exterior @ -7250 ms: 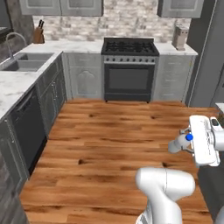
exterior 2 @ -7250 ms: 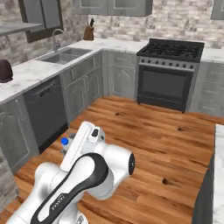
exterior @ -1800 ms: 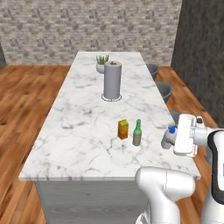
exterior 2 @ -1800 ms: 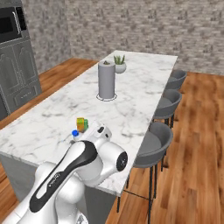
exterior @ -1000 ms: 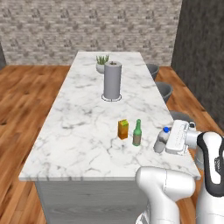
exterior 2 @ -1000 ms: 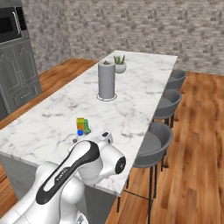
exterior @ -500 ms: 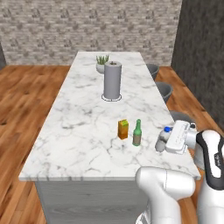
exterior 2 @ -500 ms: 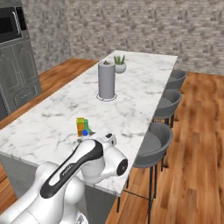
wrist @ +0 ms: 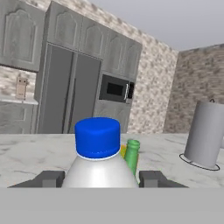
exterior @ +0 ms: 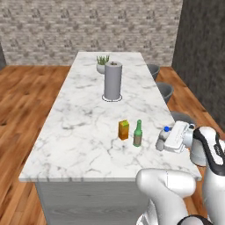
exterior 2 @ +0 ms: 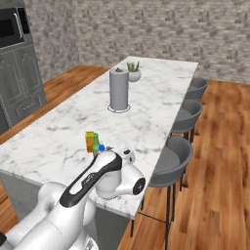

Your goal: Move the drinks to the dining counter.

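End effector (wrist: 100,178) grips water bottle (wrist: 99,153) (body cropped), hiding green bottle (wrist: 132,155).

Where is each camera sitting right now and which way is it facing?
Left base view: behind-left, looking over the dining counter; arm lower right, tool on the water bottle.
Right base view: behind-right, same counter; arm lower left.
Hand view: on the hand, along the counter; both fingertips flank the bottle.
Shared: green bottle, paper towel roll.

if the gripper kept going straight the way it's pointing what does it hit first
The gripper already has the water bottle between its fingers. Carried straight on, the bottle would probably meet the green glass bottle first, with the orange carton just beyond it; the depth is hard to judge.
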Available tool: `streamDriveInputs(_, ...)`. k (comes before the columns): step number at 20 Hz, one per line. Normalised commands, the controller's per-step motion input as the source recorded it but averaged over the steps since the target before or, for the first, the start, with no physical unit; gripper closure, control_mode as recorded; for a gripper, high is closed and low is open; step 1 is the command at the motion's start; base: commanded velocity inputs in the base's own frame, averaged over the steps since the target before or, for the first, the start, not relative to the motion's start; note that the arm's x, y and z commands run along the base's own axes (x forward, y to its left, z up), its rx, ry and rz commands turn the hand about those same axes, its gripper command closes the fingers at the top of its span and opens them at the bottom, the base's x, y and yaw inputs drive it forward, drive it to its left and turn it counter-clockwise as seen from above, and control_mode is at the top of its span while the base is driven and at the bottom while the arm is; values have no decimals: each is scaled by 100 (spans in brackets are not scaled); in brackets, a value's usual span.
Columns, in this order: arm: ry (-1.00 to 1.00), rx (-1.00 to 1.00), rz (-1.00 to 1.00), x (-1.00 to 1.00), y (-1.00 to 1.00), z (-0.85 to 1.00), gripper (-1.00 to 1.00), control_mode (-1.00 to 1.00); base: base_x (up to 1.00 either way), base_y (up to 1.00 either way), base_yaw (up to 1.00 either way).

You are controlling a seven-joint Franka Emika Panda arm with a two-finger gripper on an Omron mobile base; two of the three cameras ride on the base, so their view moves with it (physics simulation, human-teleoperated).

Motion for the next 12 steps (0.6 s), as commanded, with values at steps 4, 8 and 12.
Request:
streamDriveInputs(4, 0, 0, -3, 50, 0, -27, 100, -100, 0, 0, 0)
streamDriveInputs(8, 0, 0, -3, 52, 0, -28, 100, -100, 0, 0, 0)
streamDriveInputs(12, 0, 0, -2, 42, 0, -26, 100, -100, 0, 0, 0)
